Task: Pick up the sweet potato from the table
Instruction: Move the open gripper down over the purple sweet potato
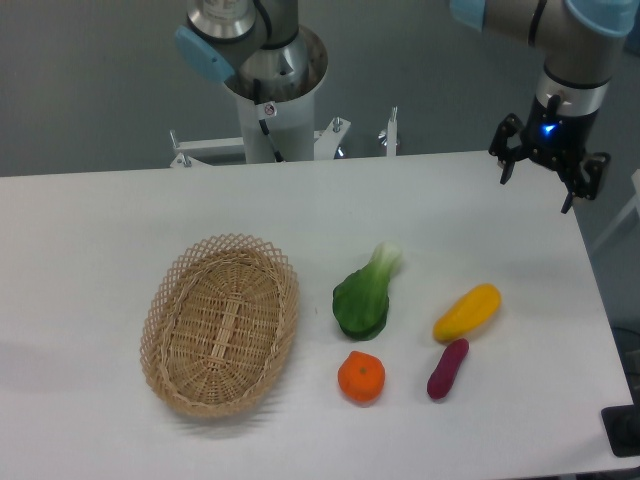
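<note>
**Sweet potato lies untouched near the front edge**

The sweet potato (pixel 447 369) rests on the table (pixel 90 230), just beside the yellow vegetable (pixel 467 312), with the orange fruit (pixel 361 377) to its left. Farther back sit the bok choy (pixel 364 295) and wicker basket (pixel 222 323). The gripper (pixel 548 175) hangs well apart at the far right corner, fingers spread, holding nothing

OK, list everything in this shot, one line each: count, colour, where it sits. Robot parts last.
sweet potato: one, dark purple, front right of the table, just below the yellow vegetable
yellow vegetable: one, yellow-orange, right side
orange fruit: one, orange, front centre
leafy green: one, green with a white stem, centre
basket: one, tan wicker, empty, left of centre
table: one, white
arm: one, grey and light blue, upper right
hand: one, black, open, above the table's far right corner
</note>
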`<move>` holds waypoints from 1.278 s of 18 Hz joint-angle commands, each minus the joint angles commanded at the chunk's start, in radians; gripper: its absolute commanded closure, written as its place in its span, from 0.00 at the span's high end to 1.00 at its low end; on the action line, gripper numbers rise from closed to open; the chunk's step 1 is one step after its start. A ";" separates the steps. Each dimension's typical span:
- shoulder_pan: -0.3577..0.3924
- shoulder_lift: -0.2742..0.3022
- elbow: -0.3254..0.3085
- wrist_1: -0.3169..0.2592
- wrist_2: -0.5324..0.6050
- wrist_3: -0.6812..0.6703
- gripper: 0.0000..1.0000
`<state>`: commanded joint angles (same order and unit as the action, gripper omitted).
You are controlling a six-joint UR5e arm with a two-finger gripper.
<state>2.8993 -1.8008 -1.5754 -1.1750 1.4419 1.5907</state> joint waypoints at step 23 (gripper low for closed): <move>-0.187 -0.213 0.006 0.293 -0.026 -0.508 1.00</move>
<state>2.7122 -2.0139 -1.5694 -0.8822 1.4159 1.0831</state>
